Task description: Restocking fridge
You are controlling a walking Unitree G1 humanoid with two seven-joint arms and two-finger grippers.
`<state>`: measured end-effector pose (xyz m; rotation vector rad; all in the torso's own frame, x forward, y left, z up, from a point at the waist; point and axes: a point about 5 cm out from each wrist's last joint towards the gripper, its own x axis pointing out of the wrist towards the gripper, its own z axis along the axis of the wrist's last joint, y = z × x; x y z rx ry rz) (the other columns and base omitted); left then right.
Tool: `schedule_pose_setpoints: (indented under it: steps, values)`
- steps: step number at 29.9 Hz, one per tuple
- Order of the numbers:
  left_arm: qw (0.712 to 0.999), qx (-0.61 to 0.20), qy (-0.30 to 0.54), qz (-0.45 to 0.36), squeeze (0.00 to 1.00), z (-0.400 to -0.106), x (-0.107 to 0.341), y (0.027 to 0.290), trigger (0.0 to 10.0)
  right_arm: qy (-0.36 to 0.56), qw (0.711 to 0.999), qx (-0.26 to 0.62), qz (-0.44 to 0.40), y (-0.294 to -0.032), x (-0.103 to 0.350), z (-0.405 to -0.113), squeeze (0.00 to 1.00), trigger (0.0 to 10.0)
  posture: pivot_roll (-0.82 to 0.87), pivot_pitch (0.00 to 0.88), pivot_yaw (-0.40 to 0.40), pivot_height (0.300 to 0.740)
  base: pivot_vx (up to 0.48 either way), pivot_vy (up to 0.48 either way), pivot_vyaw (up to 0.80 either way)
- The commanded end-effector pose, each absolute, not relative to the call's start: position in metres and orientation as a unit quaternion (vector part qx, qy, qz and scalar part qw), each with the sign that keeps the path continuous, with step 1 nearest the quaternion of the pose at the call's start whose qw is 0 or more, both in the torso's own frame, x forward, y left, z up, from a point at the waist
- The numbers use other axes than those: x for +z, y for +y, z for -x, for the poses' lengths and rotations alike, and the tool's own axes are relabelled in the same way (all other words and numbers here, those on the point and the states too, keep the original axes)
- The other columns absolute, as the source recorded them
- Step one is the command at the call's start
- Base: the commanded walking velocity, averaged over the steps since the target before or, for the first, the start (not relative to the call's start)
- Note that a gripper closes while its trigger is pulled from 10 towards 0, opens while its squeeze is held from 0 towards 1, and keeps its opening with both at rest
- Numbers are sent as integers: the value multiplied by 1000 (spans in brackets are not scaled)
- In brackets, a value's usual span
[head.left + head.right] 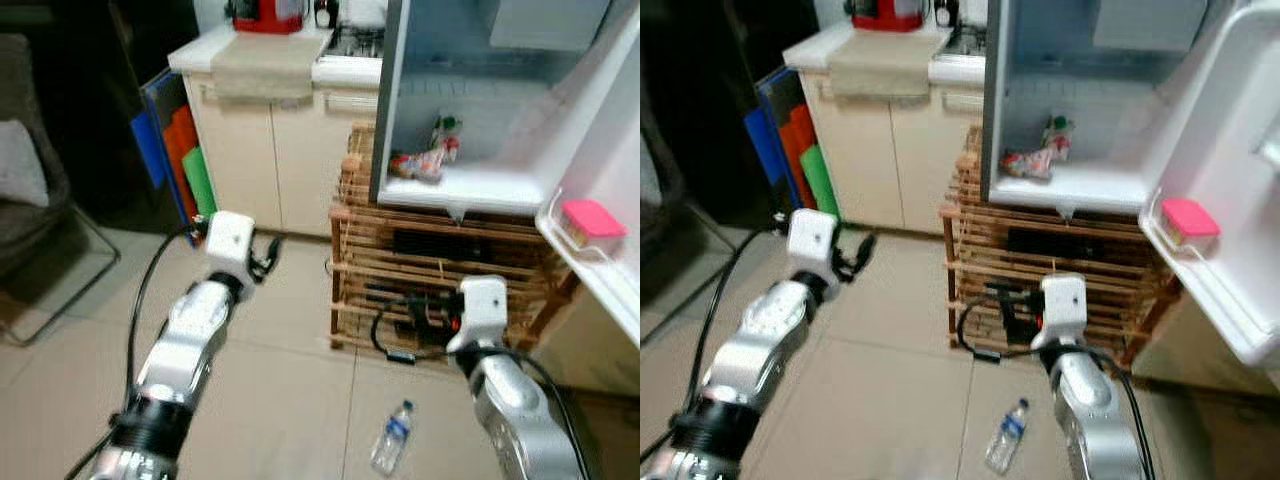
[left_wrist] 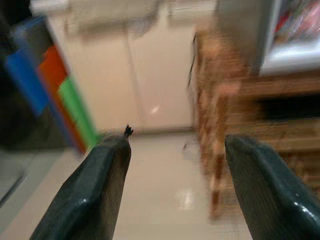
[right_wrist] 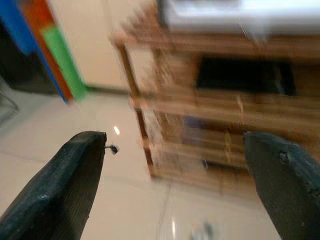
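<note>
Both sets of jaws stand wide apart and hold nothing: left gripper (image 2: 175,165) and right gripper (image 3: 175,170) hang over the floor (image 1: 280,350). The water bottle (image 1: 392,436) lies flat on the tiles, just left of my right arm, near the wooden rack (image 1: 440,290). I judge the right gripper should descend across the bottle's body. Both wrist views are blurred, and items on the fridge (image 1: 470,185) shelf are too small to identify.

- Tiled floor (image 1: 280,400) — a plastic water bottle (image 1: 392,437) lies on its side, just before the wooden slatted crate (image 1: 440,290).
- The crate stands on the same floor.
</note>
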<state>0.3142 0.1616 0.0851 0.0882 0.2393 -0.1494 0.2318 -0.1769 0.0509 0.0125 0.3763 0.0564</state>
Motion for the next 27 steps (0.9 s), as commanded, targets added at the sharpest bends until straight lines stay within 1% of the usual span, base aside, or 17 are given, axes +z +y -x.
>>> schedule_pose_setpoints:
  steps: [1, 3, 5, 8, 11, 13, 15, 18, 19, 23, 24, 27]
  values:
    - [989, -82, 107, -52, 0, -320, 89, 158, 10000, 224, 975, -5, 3, -188, 39, -217, 0, 10000, -142, 0, 99, 740, 0, 0, 0]
    - [989, -97, 91, -62, 0, -320, 92, 153, 10000, 236, 972, -18, 1, -195, 33, -200, 0, 10000, -151, 0, 104, 740, 0, 0, 0]
    - [989, -109, 75, -67, 0, -318, 95, 148, 10000, 240, 970, -24, 0, -198, 29, -190, 0, 10000, -165, 0, 114, 740, 0, 0, 0]
    - [989, -116, 59, -65, 0, -317, 97, 143, 10000, 230, 973, -13, 7, -197, 30, -188, 0, 10000, -170, 0, 117, 740, 0, 0, 0]
    - [989, -130, 42, -62, 0, -318, 96, 132, 10000, 200, 980, -7, 14, -195, 36, -192, 0, 10000, -186, 0, 130, 740, 0, 0, 0]
    - [988, -138, 43, -62, 0, -316, 92, 128, 10000, 206, 978, -9, 28, -199, 33, -189, 0, 10000, -186, 0, 131, 740, 0, 0, 0]
    - [988, -138, 44, -60, 0, -315, 90, 129, 10000, 209, 977, -9, 32, -200, 31, -188, 0, 10000, -186, 0, 131, 740, 0, 0, 0]
    - [984, -137, 87, -76, 0, -298, 61, 149, 10000, 219, 975, -16, 38, -208, 23, -184, 0, 10000, -187, 0, 133, 740, 0, 0, 0]
    - [982, -136, 101, -79, 0, -292, 53, 153, 10000, 225, 974, -22, 30, -210, 20, -183, 0, 10000, -182, 0, 127, 740, 300, -371, 0]
    - [983, -137, 107, -63, 0, -287, 47, 152, 10000, 236, 971, -23, 18, -212, 14, -183, 0, 10000, -175, 0, 120, 740, 309, -364, 0]
    - [983, -146, 94, -58, 0, -289, 51, 146, 10000, 239, 971, -12, 22, -211, 11, -186, 0, 10000, -175, 0, 120, 740, 326, -349, 0]
    - [983, -156, 79, -56, 0, -290, 55, 142, 10000, 245, 969, -4, 25, -211, 6, -188, 0, 10000, -173, 0, 117, 740, 322, -350, 0]
